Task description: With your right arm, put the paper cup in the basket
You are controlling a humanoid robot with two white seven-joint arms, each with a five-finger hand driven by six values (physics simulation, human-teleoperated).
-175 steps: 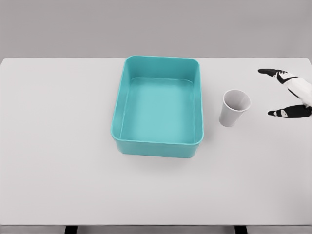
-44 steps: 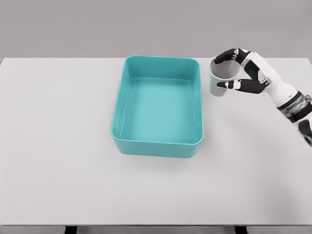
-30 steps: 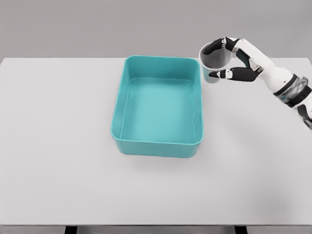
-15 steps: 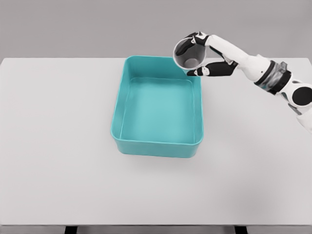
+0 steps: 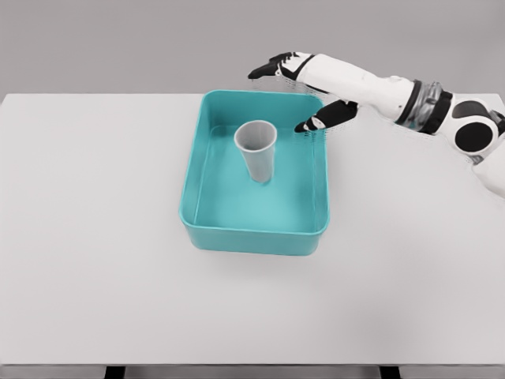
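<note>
The white paper cup [image 5: 258, 151] stands upright, mouth up, inside the teal basket [image 5: 205, 133], in its middle toward the far end. My right hand [image 5: 288, 95] hovers above the basket's far right corner, up and to the right of the cup. Its fingers are spread and hold nothing; the thumb tip [image 5: 306, 125] points at the cup. The white right arm [image 5: 379, 85] reaches in from the right edge. No left arm shows in the head view.
The basket sits in the middle of a white table [image 5: 95, 237]. The table's near edge [image 5: 252, 365] runs along the bottom of the picture, with a grey wall behind.
Half a second ago my right hand held the cup above the basket's far right rim. The fingers have since spread, and the cup now stands inside the basket.
</note>
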